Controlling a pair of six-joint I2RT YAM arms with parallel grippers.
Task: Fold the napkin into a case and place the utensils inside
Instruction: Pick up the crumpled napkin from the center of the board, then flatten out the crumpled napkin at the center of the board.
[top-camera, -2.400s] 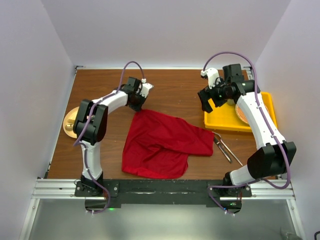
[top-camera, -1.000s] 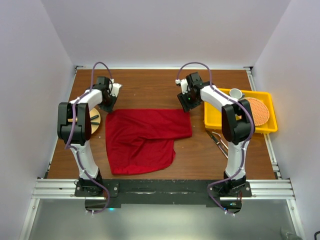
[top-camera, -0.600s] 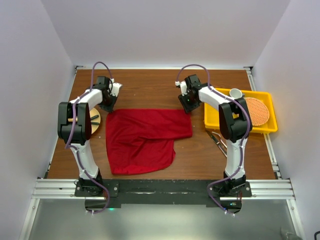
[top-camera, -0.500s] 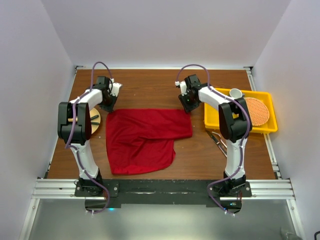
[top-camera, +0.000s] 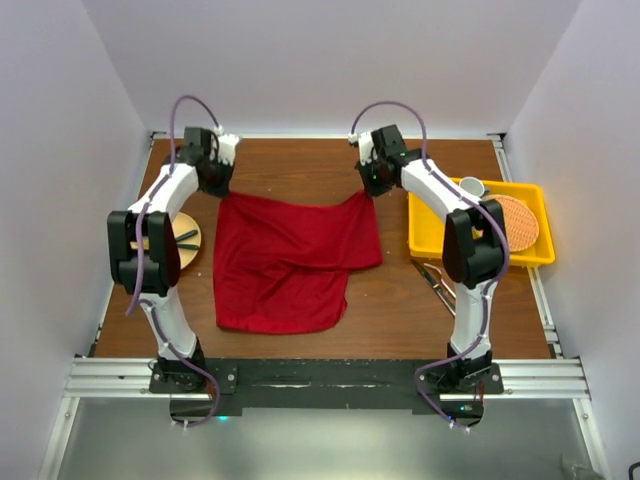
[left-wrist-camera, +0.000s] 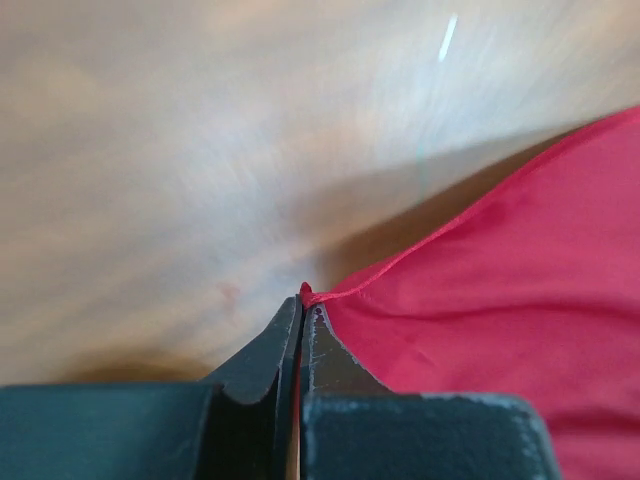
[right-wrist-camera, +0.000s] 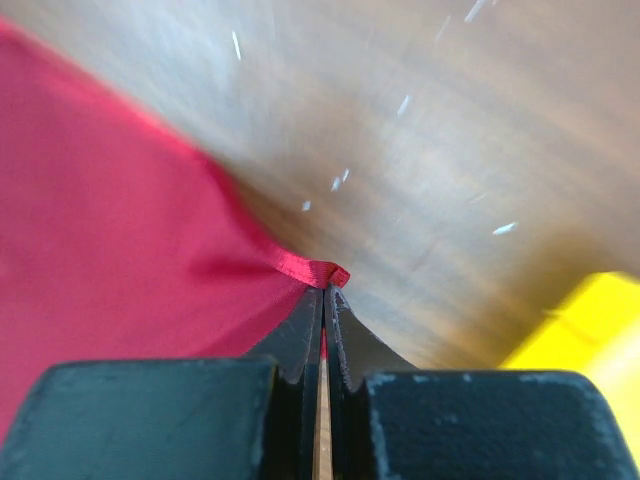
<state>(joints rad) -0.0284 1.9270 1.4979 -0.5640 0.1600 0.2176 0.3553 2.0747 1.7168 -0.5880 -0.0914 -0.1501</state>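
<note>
The deep-red soft fabric napkin (top-camera: 283, 290) lies rumpled mid-table, its near part flat on the brown wooden table (top-camera: 390, 315). Just right of it, the slim silver metal utensils (top-camera: 438, 283) lie untouched, near the yellow plastic tray (top-camera: 428, 240). Farther back, the left gripper (left-wrist-camera: 301, 306) is clenched on the napkin's far-left corner and the right gripper (right-wrist-camera: 324, 291) on the far-right one. This looks like spreading before fold 1. Next, the 2 arms should tension the edge evenly and lay it flat.

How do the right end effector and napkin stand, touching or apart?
Touching: right wrist view shows the right end effector pinching the napkin at its corner.
</note>
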